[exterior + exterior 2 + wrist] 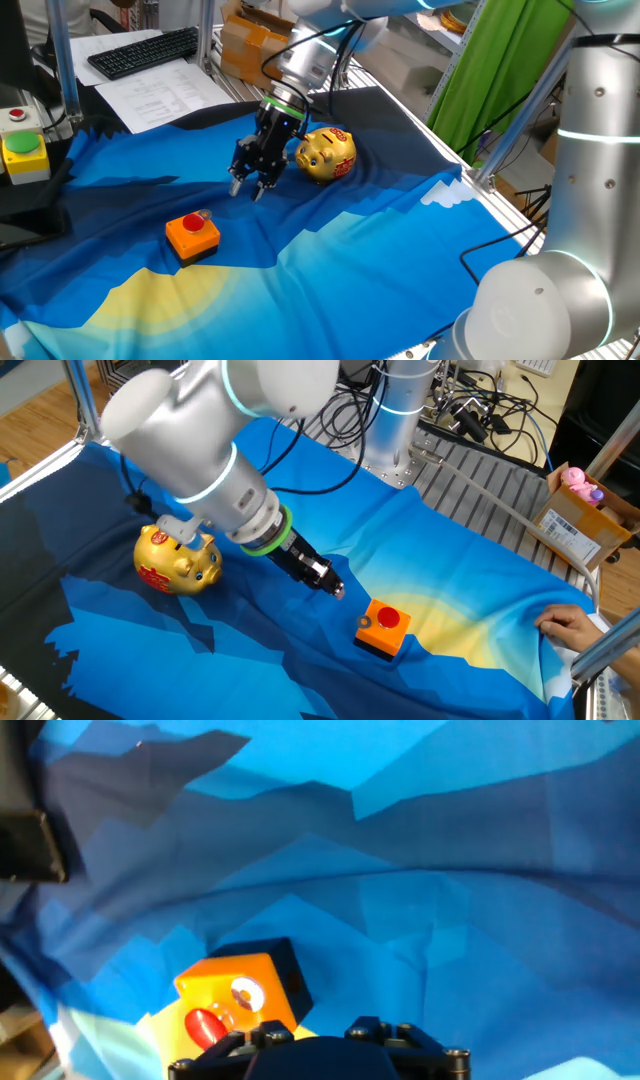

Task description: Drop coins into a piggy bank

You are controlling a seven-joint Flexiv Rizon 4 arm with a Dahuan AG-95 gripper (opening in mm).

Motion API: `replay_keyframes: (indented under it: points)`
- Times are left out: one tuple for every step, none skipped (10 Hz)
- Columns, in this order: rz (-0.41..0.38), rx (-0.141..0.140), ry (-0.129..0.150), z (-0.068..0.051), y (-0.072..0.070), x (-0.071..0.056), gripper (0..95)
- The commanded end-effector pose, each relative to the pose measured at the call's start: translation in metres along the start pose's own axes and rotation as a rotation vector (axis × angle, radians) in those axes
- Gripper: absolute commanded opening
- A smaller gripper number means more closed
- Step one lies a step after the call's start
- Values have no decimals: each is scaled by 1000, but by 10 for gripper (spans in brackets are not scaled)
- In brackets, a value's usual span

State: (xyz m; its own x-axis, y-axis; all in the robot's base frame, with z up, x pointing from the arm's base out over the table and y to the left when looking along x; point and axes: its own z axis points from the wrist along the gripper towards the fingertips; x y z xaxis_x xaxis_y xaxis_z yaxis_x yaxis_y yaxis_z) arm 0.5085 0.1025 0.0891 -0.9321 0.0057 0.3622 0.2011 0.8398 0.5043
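The gold piggy bank (327, 155) with red marks stands on the blue cloth (380, 250); it also shows in the other fixed view (178, 558). My gripper (249, 188) hangs just left of it, a little above the cloth, with its fingers slightly apart and nothing seen between them. In the other fixed view my gripper (335, 588) is between the pig and an orange box (382, 628). One small round coin (245, 993) lies on top of the orange box (240, 982), beside its red button (205, 1025). My gripper's black body (320, 1055) and the orange box show in the hand view.
A yellow box (22, 150) with a green button, a keyboard (145, 50) and papers lie at the left. A person's hand (570, 625) rests on the cloth's edge. A cardboard box (580, 520) and cables (480, 410) lie beyond the cloth.
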Motion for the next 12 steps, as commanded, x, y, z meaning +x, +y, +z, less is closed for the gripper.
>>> replay_keyframes:
  points:
    - [50,-127,-16,0,0,0,570]
    - [53,-128,-17,0,0,0,570]
    - [53,-133,-15,0,0,0,570]
    - [56,-145,-12,0,0,0,570]
    - [71,-167,-20,5,4,-2,570]
    - [80,-172,-24,10,8,-4,570]
    - [87,-178,-23,14,12,-5,570]
    - [89,-180,-25,18,13,-7,570]
    - [91,-188,-23,23,14,-9,570]
    - [97,-200,-21,27,16,-10,570]
    - [106,-205,-25,31,19,-11,570]
    - [110,-208,-25,33,21,-11,570]
